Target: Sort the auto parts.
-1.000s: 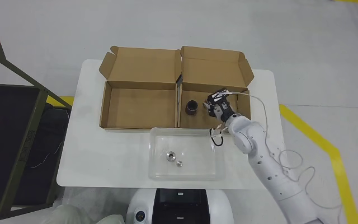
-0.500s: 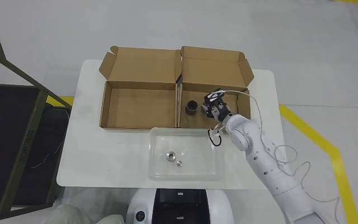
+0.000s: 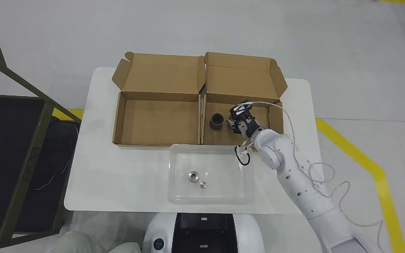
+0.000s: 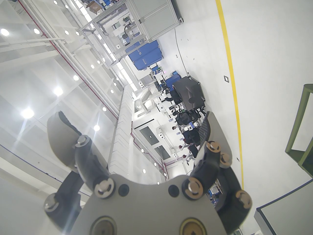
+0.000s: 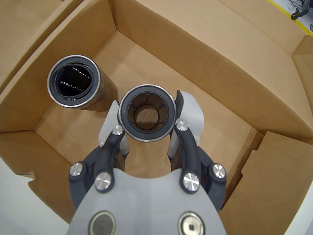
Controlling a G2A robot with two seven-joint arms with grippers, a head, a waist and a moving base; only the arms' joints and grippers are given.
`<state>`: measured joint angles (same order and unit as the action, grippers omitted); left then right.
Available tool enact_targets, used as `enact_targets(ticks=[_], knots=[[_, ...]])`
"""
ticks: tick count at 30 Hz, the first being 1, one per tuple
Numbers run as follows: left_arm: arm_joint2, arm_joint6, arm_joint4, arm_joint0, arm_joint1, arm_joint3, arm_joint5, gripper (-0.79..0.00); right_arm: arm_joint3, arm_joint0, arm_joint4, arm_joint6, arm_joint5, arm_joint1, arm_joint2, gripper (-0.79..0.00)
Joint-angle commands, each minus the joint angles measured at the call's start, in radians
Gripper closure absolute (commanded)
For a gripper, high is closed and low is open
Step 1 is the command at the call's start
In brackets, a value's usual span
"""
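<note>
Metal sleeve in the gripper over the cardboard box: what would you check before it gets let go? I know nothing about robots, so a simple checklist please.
1. Grip: the right gripper has a finger on each side of the held sleeve. Ok.
2. Place: the sleeve is inside the walls of the right box. Ok.
3. Neighbour: there is a gap to the standing sleeve beside it. Ok.
4. Support: whether the held sleeve rests on the box floor. Cannot tell.
5. Other arm: the left gripper is open, empty and points away from the table. Ok.
6. Sorting finished: two small parts lie in the clear tray. Not ok.
</note>
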<state>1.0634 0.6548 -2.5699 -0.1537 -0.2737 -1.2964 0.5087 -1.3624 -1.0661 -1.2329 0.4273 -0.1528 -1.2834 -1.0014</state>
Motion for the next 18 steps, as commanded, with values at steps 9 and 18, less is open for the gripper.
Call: enact_targets(ticks=[9, 18], knots=[[0.0, 0.0, 0.0, 0.0, 0.0, 0.0, 0.0, -0.785, -0.084, -0.037, -0.017, 0.0, -0.016, 0.01, -0.045, -0.505], [0.0, 0.0, 0.0, 0.0, 0.0, 0.0, 0.0, -0.785, -0.247, -0.108, -0.025, -0.018, -0.085, 0.025, -0.092, -0.529]])
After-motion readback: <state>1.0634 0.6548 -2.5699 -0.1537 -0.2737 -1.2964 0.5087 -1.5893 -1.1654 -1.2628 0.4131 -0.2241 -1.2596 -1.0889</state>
